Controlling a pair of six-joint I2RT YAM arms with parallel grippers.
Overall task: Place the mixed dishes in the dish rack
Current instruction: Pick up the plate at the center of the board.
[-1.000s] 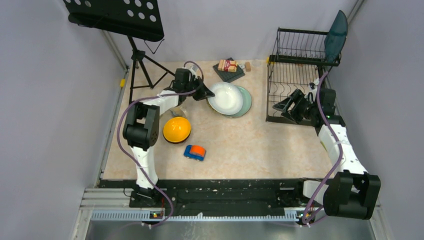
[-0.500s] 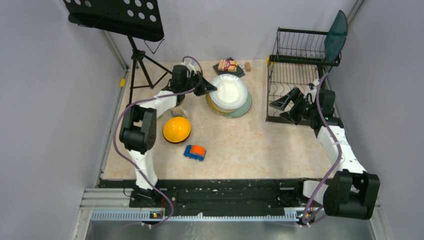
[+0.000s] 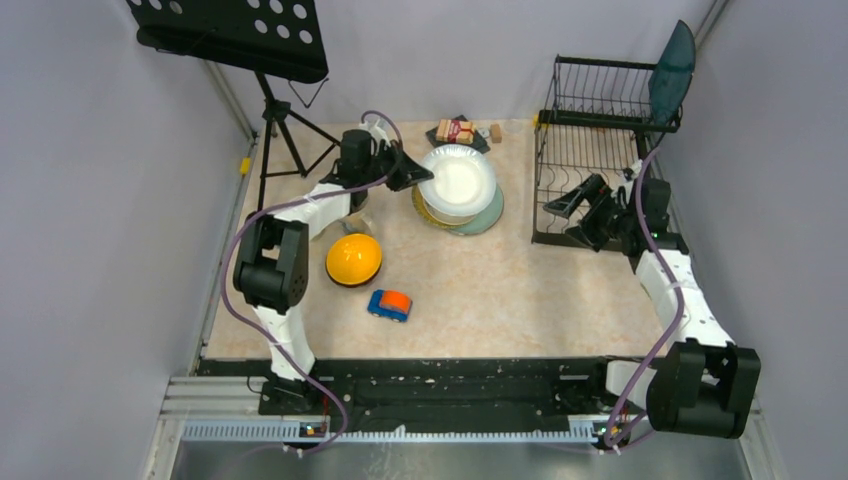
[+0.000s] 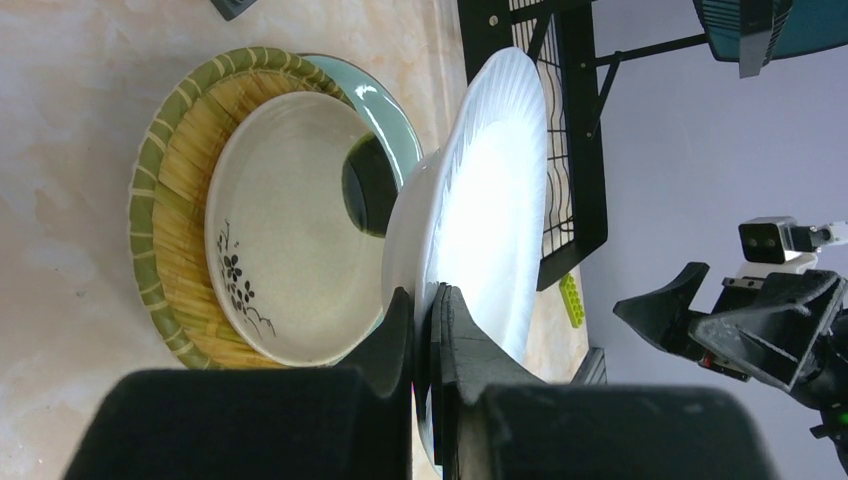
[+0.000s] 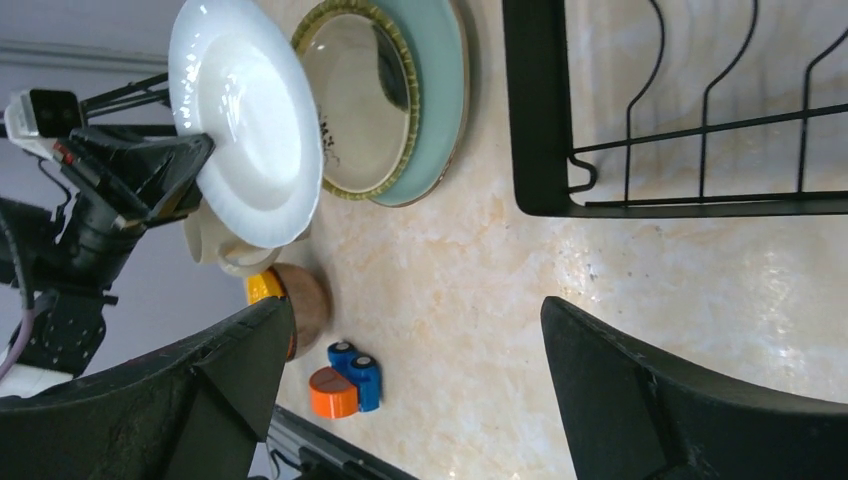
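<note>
One cream plate [image 3: 458, 180] tilts on edge over the bench [image 3: 500, 290], its rim clenched in our left hand [image 3: 420, 180]. Under it we see a yellowish plate [image 4: 170, 230] lying on a mint-green plate [image 4: 385, 95]. To the right stands the dish rack [image 3: 590, 150], with a dark teal plate [image 3: 672, 60] leaning in its upper tier. Our right hand [image 3: 580, 212] hovers at the rack's front, spread wide and grasping nothing. An orange bowl [image 3: 353, 259] stands upright near a toy car [image 3: 389, 304].

Glossy white ceramic plate [image 4: 490, 210], matt black wire dish rack [image 5: 538, 110], smooth marbled tabletop [image 5: 480, 320], shiny plastic toy car [image 5: 346, 379]
</note>
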